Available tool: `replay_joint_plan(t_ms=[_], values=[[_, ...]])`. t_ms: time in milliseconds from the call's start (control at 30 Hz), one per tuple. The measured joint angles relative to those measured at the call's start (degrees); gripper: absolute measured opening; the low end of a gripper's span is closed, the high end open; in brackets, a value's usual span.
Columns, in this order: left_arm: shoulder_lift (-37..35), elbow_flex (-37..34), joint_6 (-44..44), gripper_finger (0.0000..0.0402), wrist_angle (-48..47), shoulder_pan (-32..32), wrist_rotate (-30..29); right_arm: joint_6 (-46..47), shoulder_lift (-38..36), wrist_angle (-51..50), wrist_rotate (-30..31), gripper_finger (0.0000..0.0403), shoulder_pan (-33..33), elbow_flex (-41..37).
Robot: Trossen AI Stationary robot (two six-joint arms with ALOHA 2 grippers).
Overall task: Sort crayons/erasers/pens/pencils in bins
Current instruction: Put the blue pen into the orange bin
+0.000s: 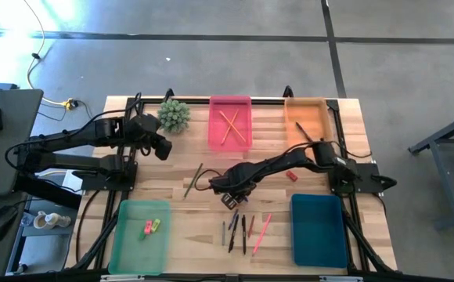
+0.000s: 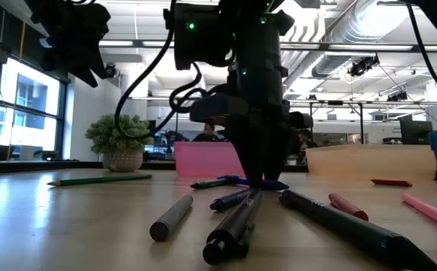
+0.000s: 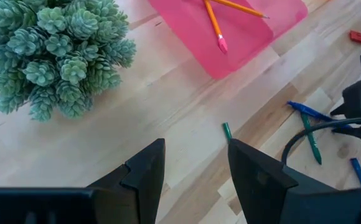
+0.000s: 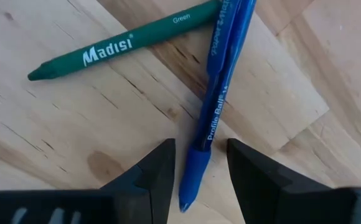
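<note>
The right hand (image 1: 232,197) is low over the middle of the wooden surface (image 1: 196,223). Its two fingers are apart, one on each side of the tip of a blue pen (image 4: 215,106), but they are not squeezing it. A green crayon (image 4: 121,46) lies next to the pen, touching it at one end.

The left hand (image 1: 163,149) waits near 10 o'clock, by the little plant (image 1: 174,114). It is open and holds nothing.

At 12 o'clock the pink bin (image 1: 230,122) holds two orange pencils (image 1: 229,126) that cross. The orange bin (image 1: 307,121) at 1 o'clock has a dark stick in it, maybe a pen. The green bin (image 1: 139,235) at 7 o'clock holds two erasers (image 1: 150,227). The blue bin (image 1: 318,229) sits at 5 o'clock. More pens (image 1: 237,231) lie at 6 o'clock. A red eraser (image 1: 291,175) lies near the right arm.
</note>
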Motion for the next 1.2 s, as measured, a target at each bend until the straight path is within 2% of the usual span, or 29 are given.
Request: replay_joint_plan(t_ms=[167,400,533,800,1200], values=[[0.0,0.0,0.0,0.0163,0.0,0.0,0.6,0.1,0.2,0.1,-0.3,0.0124,0.0,0.0],[0.0,0.0,1.8,0.0163,0.0,0.0,0.6,0.1,0.2,-0.4,-0.5,0.0043,0.0,0.0],[0.0,0.0,1.8,0.0163,0.0,0.0,0.6,0.1,0.3,-1.0,-0.5,0.0013,0.0,0.0],[0.0,0.0,1.8,0.0163,0.0,0.0,0.6,0.2,-0.2,-2.4,0.2,0.0019,0.0,0.0],[0.0,0.0,1.8,0.0163,0.0,0.0,-0.1,0.0,-7.2,-13.5,12.9,0.0019,-1.1,-0.2]])
